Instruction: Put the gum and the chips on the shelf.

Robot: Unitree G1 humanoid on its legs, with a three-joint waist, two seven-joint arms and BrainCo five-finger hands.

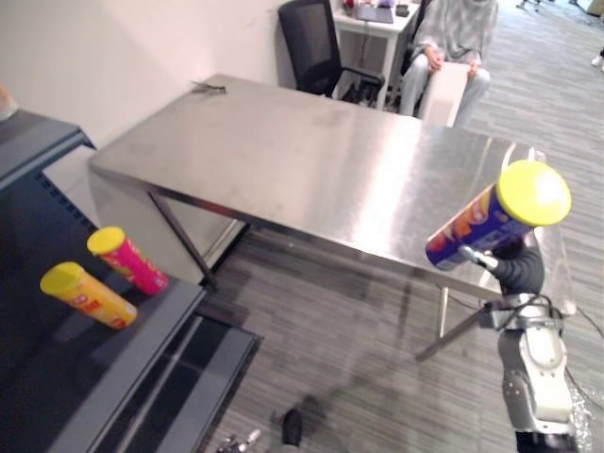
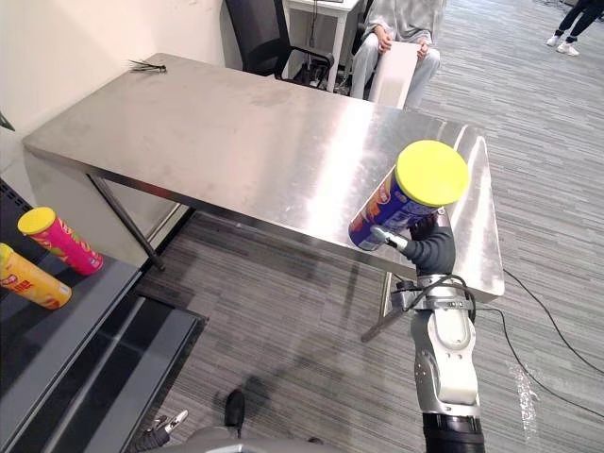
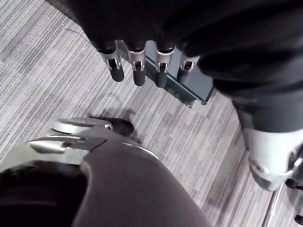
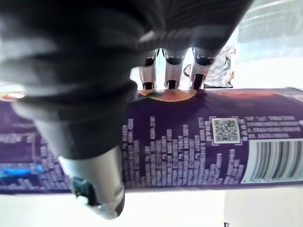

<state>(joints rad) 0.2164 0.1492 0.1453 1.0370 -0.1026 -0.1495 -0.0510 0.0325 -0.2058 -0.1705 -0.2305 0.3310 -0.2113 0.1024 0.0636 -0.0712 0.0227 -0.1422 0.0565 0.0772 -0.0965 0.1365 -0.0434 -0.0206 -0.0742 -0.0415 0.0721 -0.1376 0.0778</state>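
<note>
A purple chips can with a yellow lid is held tilted in the air over the front right corner of the steel table. My right hand is shut on it from below. In the right wrist view the fingers and thumb wrap the can around its middle. The dark shelf stands at the lower left, well away from the can. My left hand hangs low over the floor with straight fingers and holds nothing.
On the shelf stand a pink can and a yellow can, both with yellow lids. A person sits behind the table beside a black office chair. Grey carpet lies between table and shelf.
</note>
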